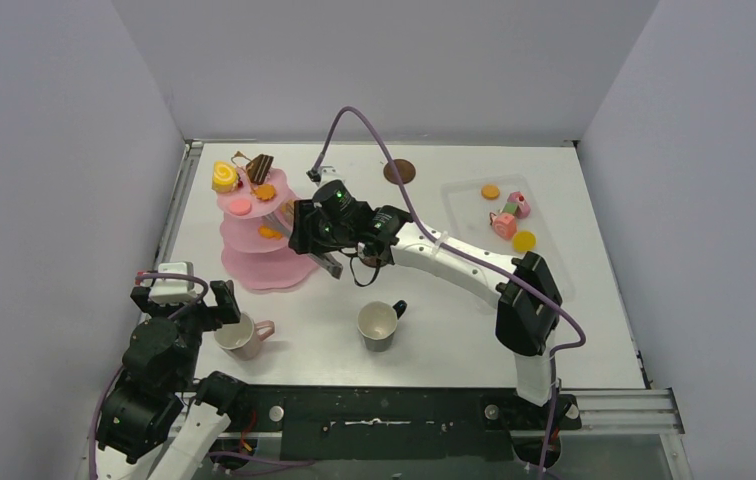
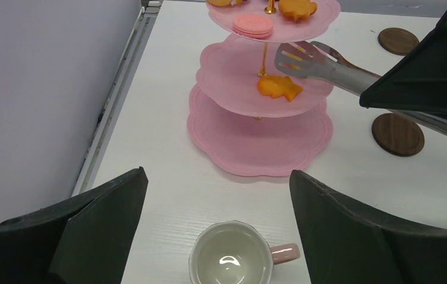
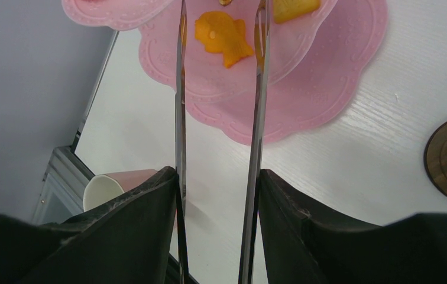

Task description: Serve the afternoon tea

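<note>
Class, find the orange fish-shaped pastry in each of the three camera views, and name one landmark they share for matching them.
Top external: left of centre, the orange fish pastry on the middle tier of the pink stand.
Left wrist: upper middle, on the middle tier, just below the tips of the tongs.
Right wrist: top centre, between the two blades of the tongs.
Shared landmark: the pink stand, in all three views.

A robotics lab test cell: a white tabletop (image 1: 434, 340) boxed in by plain grey partition walls (image 1: 54, 200), arms bolted to a metal rail (image 1: 614, 405).
</note>
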Robot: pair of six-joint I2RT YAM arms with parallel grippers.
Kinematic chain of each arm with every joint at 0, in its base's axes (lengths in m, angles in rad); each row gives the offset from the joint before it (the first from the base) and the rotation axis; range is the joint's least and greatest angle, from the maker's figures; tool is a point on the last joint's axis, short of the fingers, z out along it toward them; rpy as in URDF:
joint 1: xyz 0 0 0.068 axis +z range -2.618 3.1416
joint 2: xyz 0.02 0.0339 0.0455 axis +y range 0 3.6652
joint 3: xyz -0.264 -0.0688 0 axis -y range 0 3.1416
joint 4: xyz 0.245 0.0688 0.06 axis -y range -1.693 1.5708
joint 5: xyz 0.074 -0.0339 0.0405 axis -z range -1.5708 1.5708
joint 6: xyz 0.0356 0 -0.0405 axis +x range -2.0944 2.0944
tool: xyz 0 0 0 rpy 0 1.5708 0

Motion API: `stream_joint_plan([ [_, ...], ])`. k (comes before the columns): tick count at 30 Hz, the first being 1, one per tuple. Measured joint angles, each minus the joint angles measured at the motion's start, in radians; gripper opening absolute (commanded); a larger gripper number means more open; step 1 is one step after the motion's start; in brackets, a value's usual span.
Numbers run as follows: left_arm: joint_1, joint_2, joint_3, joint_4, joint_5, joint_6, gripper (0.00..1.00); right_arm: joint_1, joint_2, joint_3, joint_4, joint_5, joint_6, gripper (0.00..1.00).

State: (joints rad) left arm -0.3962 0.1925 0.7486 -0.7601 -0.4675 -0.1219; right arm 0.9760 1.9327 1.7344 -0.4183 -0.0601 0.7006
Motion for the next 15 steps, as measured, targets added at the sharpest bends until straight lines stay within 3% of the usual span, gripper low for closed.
stream_joint_plan([
  [9, 0.000, 0.000, 0.000, 0.000, 0.001, 0.000, 0.89, 0.000, -0.016, -0.006, -0.074, 0.010, -0.032, 0.47],
  [15, 0.000, 0.000, 0.000, 0.000, 0.007, 0.000, 0.89, -0.010, -0.134, -0.073, -0.130, 0.058, -0.092, 0.47],
])
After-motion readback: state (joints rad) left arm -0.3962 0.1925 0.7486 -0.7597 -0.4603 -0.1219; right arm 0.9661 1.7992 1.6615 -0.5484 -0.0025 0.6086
